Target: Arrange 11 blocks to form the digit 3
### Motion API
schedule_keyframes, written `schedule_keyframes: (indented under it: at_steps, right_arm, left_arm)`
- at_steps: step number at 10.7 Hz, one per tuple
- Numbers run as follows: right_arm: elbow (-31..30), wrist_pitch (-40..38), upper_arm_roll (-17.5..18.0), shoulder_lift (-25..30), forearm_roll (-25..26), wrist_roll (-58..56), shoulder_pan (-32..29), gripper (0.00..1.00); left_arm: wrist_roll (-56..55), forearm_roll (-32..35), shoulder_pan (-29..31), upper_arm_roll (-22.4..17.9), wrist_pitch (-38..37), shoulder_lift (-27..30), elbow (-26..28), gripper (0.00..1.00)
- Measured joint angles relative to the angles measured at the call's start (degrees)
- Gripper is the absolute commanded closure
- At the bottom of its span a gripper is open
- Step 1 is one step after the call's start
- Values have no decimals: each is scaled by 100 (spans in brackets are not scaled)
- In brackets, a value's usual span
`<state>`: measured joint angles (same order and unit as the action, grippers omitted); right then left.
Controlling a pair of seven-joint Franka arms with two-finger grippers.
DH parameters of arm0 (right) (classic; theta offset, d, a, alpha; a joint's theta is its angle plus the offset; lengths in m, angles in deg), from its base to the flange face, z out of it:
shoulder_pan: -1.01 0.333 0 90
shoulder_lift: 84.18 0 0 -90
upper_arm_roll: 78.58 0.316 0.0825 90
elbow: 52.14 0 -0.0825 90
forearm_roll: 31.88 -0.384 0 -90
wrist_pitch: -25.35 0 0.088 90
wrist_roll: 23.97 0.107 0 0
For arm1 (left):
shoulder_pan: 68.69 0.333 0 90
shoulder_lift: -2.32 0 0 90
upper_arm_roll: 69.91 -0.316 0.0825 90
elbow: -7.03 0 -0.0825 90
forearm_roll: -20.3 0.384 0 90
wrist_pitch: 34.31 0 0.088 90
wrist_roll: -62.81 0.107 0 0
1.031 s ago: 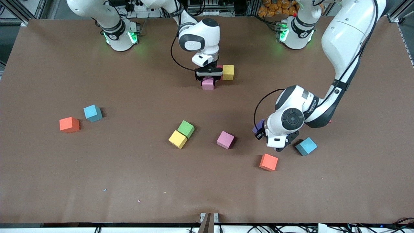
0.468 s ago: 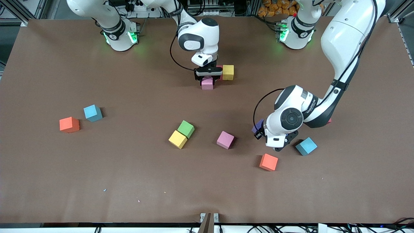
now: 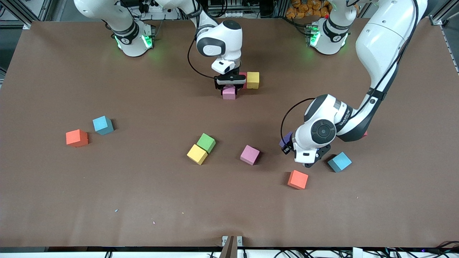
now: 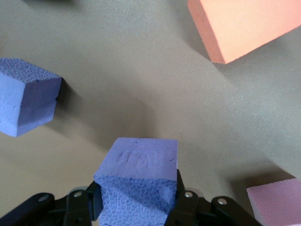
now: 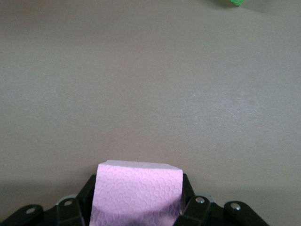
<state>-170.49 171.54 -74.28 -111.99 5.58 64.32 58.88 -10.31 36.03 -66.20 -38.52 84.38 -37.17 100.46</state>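
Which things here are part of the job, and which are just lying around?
Part of the job: right gripper, partly open around pink block; red block touching yellow block; left gripper, shut on purple block; loose green block, orange block, light blue block.
Lying about: white specks on the table; metal bracket at its edge.

Blocks (image 4: 141,174) matte, dimpled, seemingly foam.

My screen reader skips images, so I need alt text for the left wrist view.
The left pincer is shut on a purple block, held above the brown table. Around it lie a light blue block, an orange block and the corner of a pink block.
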Motion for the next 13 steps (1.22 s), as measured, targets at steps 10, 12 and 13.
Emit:
schedule_keyframes:
  at_steps: [10,12,13]
  right_arm:
    - [-74,-5,0,89,-6,-24,-21,26]
    - [-72,2,0,92,-8,-7,-22,26]
    - [-70,12,0,93,-9,4,-23,26]
  left_arm:
    - [0,0,-3,1,0,0,0,100]
    - [0,0,-3,1,0,0,0,100]
    - [0,0,-3,1,0,0,0,100]
